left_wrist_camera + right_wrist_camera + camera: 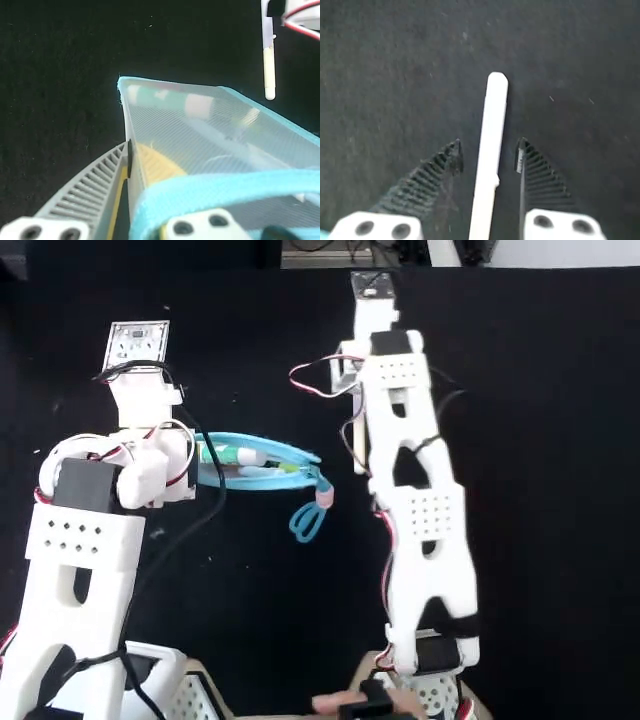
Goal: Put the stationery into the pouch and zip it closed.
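Pen (492, 115) looks light, stiff and slick, so grab mid-barrel. Right tool (488, 146) straddles it down at the desk (380, 75), jaws half open. Left tool (193, 468) pinches the floppy mesh pouch (210, 135) nearby.

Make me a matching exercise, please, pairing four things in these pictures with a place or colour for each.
1. pouch
2. white pen
3. strap clasp
4. strap loop

A. pink
B. between the open fingers of the right gripper
C. past the pouch's end
D. clamped at one end in the left gripper

Pairs: 1-D, 2-B, 3-A, 4-C.
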### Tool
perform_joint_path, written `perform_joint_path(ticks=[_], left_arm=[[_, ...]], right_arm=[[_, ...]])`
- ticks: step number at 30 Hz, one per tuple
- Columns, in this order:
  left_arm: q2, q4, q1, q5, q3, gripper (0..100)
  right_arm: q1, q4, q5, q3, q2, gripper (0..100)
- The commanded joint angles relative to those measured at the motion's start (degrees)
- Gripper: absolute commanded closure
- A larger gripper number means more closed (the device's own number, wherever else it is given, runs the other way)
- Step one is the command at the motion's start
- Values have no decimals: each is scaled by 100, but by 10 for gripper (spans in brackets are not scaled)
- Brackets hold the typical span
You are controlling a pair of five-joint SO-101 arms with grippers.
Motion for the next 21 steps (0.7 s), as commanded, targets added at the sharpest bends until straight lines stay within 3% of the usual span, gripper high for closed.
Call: perform_joint_path(ticks=[1, 6, 9, 11, 13, 21], left_arm=[[70, -97, 110, -53, 259, 970], [70, -97, 101, -53, 259, 970], [70, -97, 101, -53, 259, 970], [70, -97, 101, -53, 259, 970], [70, -97, 101, -53, 259, 970], [70, -97, 101, -53, 259, 970]], right_arm=[[-70, 88, 62, -1262, 567, 815], [176, 369, 79, -2035, 1358, 814], [237, 624, 519, -2062, 1534, 816], [246, 958, 853, -2062, 1560, 858], [325, 1257, 1134, -2132, 1534, 980], [914, 2637, 1231, -3407, 1218, 988]])
